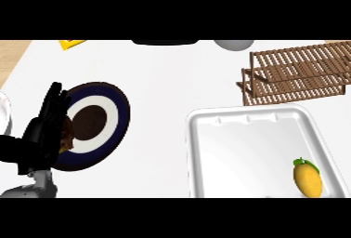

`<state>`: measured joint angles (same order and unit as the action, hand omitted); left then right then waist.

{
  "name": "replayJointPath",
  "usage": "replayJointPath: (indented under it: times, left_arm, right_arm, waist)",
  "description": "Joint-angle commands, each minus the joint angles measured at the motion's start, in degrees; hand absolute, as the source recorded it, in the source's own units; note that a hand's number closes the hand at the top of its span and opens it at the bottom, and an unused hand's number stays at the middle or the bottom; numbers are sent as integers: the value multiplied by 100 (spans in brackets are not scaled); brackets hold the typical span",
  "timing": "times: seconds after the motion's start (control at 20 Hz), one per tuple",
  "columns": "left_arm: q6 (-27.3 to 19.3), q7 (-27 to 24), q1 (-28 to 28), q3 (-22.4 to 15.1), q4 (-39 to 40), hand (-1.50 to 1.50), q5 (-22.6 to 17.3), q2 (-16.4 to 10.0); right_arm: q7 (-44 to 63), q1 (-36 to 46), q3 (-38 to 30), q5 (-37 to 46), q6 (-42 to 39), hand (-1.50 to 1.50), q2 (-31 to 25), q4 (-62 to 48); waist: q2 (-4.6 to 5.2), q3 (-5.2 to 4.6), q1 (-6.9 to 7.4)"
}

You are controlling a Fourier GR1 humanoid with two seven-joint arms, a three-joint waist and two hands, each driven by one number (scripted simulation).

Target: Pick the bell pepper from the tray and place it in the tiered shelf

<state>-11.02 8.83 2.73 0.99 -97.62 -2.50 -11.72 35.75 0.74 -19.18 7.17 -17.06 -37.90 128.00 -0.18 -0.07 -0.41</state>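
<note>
ok so the bell pepper (308, 179) sits in the white tray (195, 153), tucked in the tray's near-right corner, i.e. close to the near edge of the worktop (158, 74) on the right side. It's yellow-orange w/ a small green stem, kinda elongated. Its long axis runs roughly near-to-far, stem end pointing to the far side. The only hand showing is the left hand (42, 130), parked by the worktop's left edge w/ fingers straight and apart from anything graspable, holding nothing, just overlapping the left rim of a dark blue plate (113, 116). The pepper lies well off to its right w/ the whole tray between them. The right hand isn't visible at all, so can't say what its fingers are doing, but imo that's the nearer arm for this grab since the pepper's on its side. The wooden tiered shelf (295, 72) is toward the far-right corner, just past the tray's far rim, so the carry should be short and mostly straight away from the robot. Nothing picked yet afaict.
</note>
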Motion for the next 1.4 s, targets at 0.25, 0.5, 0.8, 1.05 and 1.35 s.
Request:
replayJointPath:
  times: [0.25, 0.5, 0.8, 1.05, 1.35]
  left_arm:
    - [11, -354, -25, -77, 266, 0, 184, 311]
    - [222, 121, 574, 235, 361, 0, 38, 25]
    - [124, -76, -183, -70, -96, 0, 289, 297]
    - [228, 104, 200, 175, 64, 0, 171, 151]
    - [307, 255, -89, 219, -372, 0, 204, 151]
  right_arm:
    - [-343, 897, -655, 88, -89, 150, -160, -1296]
    - [-342, 1690, -205, 550, 225, 150, -61, -2086]
    - [-1551, 2267, 123, 1283, 849, 150, 192, -3870]
    - [-2416, 2980, 300, 1717, 1503, 150, 407, -5289]
    - [-2806, 3383, 269, 1721, 1572, 150, 395, -5946]
  waist:
    - [24, 7, 54]
    - [28, 5, 66]
    - [33, 8, 140]
    - [41, 9, 151]
    - [23, 7, 111]
